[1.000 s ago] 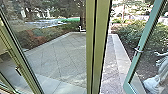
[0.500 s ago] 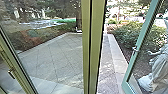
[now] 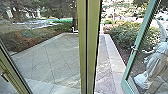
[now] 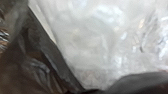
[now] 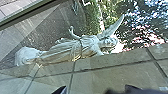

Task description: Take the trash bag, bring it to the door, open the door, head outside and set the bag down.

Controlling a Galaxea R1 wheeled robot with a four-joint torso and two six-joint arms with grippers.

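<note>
Bright daylight outdoors; paving (image 3: 52, 60) mostly shaded, faint pale streaks; highlights washed out behind shrubs (image 3: 130, 33).

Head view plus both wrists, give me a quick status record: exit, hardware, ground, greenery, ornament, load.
exit: glass door with green frame, standing open
hardware: door handle on the frame's edge
ground: paved path beyond the opening, running past a green post
greenery: shrub beside the path
ornament: winged statue, seen in the door's glass
load: dark plastic and pale plastic close to the left wrist camera, probably the trash bag; grip cannot be told
</note>
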